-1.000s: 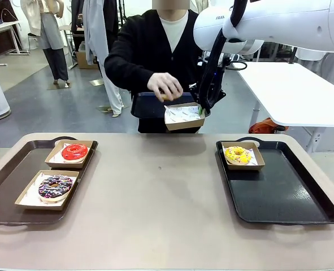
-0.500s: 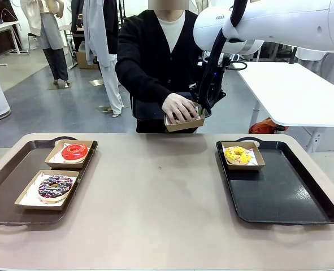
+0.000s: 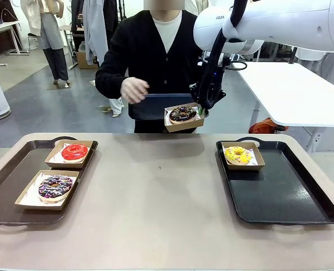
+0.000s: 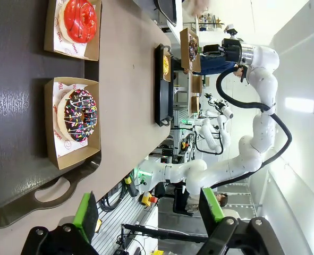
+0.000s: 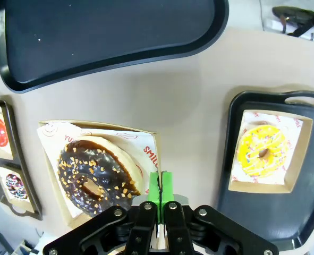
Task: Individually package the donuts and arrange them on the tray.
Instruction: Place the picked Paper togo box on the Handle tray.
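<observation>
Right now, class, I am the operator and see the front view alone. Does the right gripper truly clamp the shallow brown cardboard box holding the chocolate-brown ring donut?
Observer: Yes. In the right wrist view, the right gripper has its green pads shut on one wall of the shallow brown cardboard box, beside the chocolate-brown ring donut.
Operator: What tops that donut?
Observer: Small pale chopped bits, possibly nuts, scattered over dark glaze.
Operator: And the left gripper?
Observer: In the left wrist view, the left gripper is open and holds nothing. It points past the handle end of the dark brown tray.
</observation>
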Robot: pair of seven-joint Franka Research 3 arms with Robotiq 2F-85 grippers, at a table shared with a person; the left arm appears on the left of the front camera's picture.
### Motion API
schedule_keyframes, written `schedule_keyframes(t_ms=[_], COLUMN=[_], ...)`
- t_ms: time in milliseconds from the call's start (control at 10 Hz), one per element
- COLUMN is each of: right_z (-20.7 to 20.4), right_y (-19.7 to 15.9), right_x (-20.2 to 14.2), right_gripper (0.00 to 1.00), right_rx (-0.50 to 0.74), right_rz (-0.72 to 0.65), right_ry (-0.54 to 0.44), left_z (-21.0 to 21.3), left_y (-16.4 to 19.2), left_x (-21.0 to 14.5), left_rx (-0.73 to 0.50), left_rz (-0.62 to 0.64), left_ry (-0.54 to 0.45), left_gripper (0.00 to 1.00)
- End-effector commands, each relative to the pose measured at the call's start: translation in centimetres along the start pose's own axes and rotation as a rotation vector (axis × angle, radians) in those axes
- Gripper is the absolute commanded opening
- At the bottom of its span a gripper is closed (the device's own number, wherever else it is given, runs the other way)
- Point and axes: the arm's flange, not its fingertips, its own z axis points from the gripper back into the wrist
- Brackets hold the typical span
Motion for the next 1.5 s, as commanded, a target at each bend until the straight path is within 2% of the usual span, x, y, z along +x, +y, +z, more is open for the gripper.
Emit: schedule_keyframes(t_ms=[0, 200, 400, 900, 1200, 1400], right_z=[0.1, 0.0, 1.7, 4.9, 4.1, 2.7], right_y=[-0.2, 0.0, -2.1, -12.1, -17.1, -19.8], right_x=[-0.2, 0.0, -3.1, -12.3, -17.2, -19.5], right_gripper=[0.00, 0.01, 0.01, 0.01, 0.01, 0.01], right_rx=[0.001, 0.000, -0.020, -0.059, -0.072, -0.073], right_rz=[-0.003, 0.000, 0.026, -0.028, -0.076, -0.025], right_ry=[-0.004, 0.000, 0.027, 0.012, -0.006, -0.032], left_z=[0.1, 0.1, 0.1, 0.1, 0.1, 0.1], left_y=[0.0, 0.0, 0.0, 0.0, 0.0, 0.0], left_x=[-0.1, -0.1, -0.1, -0.1, -0.1, -0.1], left_rx=[-0.004, -0.004, -0.004, -0.004, -0.004, -0.004], left_rz=[0.001, 0.001, 0.001, 0.001, 0.001, 0.001], left_ry=[-0.006, -0.006, -0.006, -0.006, -0.006, -0.006], left_gripper=[1.00, 1.00, 1.00, 1.00, 1.00, 1.00])
